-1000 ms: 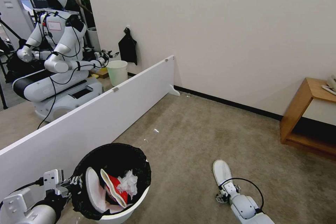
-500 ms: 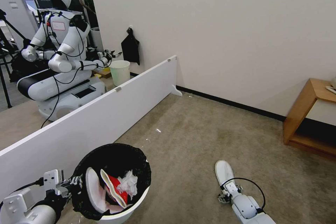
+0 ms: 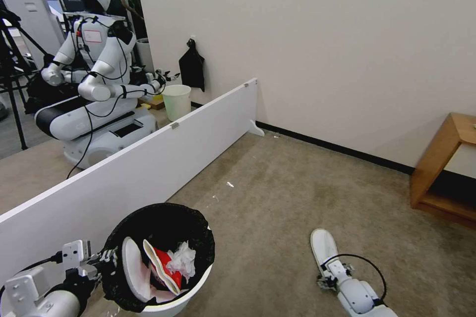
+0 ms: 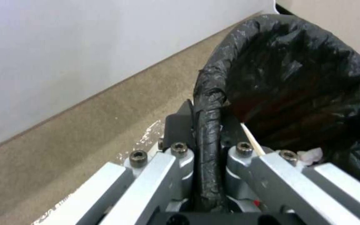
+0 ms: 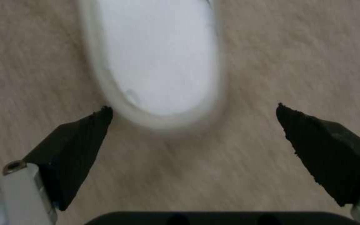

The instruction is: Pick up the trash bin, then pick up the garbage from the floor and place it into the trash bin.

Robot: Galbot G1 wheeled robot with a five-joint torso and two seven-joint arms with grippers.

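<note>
Gripping the trash bin (image 3: 163, 302) at my near left, my left gripper (image 4: 207, 125) pinches its bag-wrapped rim; inside lie one slipper (image 3: 131, 267), a crushed cup and tissue. The second slipper (image 3: 323, 243) rests on the carpet at near right, my right gripper (image 5: 194, 131) spread wide just short of its end. Likely light and floppy, it should lift by its thin edge. My right wrist view shows the gap; the head view hides it.
</note>
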